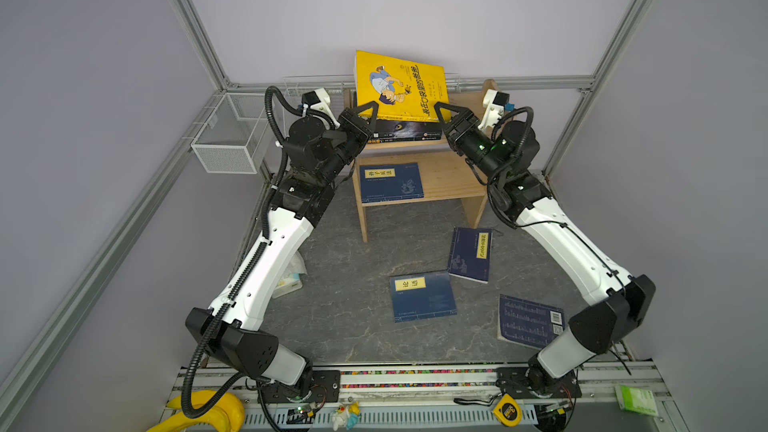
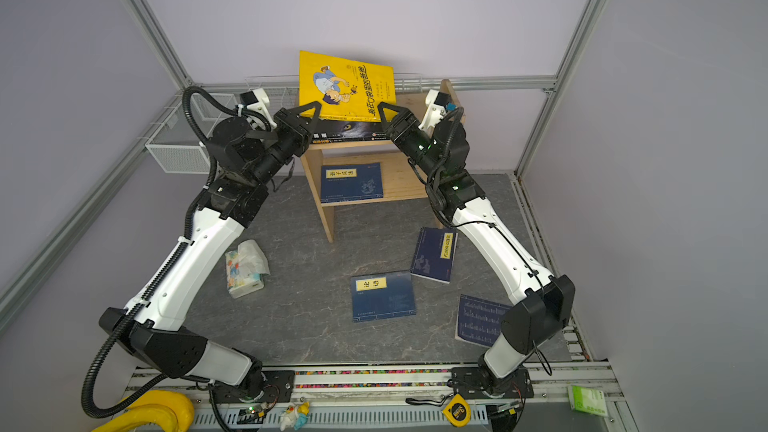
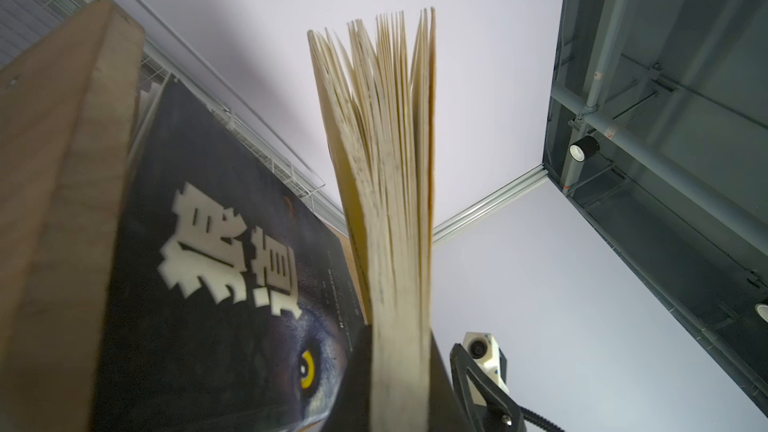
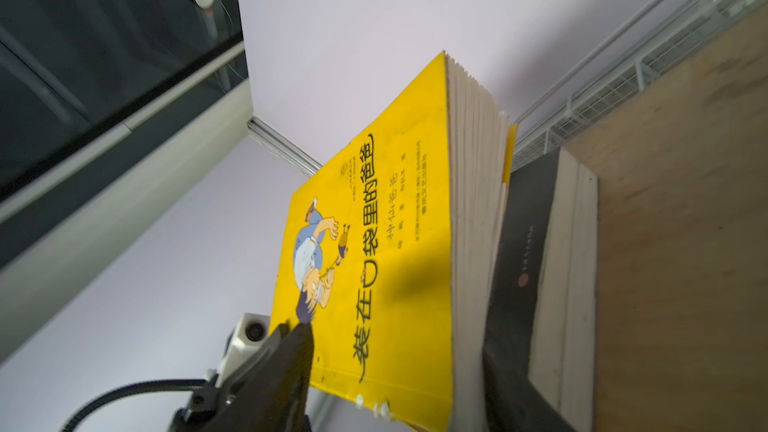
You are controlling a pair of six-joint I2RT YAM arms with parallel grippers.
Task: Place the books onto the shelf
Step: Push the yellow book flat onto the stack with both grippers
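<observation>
**Item 1: yellow book** [image 1: 401, 85] [image 2: 347, 85]. Paperback with a glossy yellow cover, a cartoon figure and a black title.
- Place: on the top tier of the shelf [image 1: 451, 178], between the 2 sets of jaws.
- Pose: it stands on its spine edge with the cream pages fanned upward and the cover facing the arm bases. Its long axis runs roughly level from one gripper to the other, and the title reads upward.
- Grip: the left gripper [image 1: 372, 109] has its jaws clamped on the lower corner at its end. The right gripper [image 1: 440, 109] sits at the opposite lower corner. Its jaws are apart, not pressed on the book.

**Item 2: black books** [image 1: 405, 131] [image 3: 232, 305]. 2 of them are stacked flat directly beneath the jaws, under the yellow book's spine. The upper cover is matt and dark, with bold white characters and a yellow animal eye.

**Item 3: shelf.** Pale pine with visible grain, 2 tiers and solid side panels that flank the jaws on their outer sides.

**Item 4: navy book** [image 1: 390, 182]. It lies flat on the lower tier, below the left jaws, and has a yellow title label.

**Item 5: loose navy books** [image 1: 471, 254] [image 1: 422, 297] [image 1: 528, 322]. 3 of them lie flat on the grey marbled tabletop [image 1: 353, 284], well apart from the jaws and nearer the bases. 1 lies barcode side up.

**Item 6: surroundings.**
- wire baskets [image 1: 226, 147]: white mesh, outward of the left jaws.
- tissue pack [image 2: 245, 270]: soft, lying under the left arm.
- tape measure [image 1: 508, 410]: yellow, at the base rail.
</observation>
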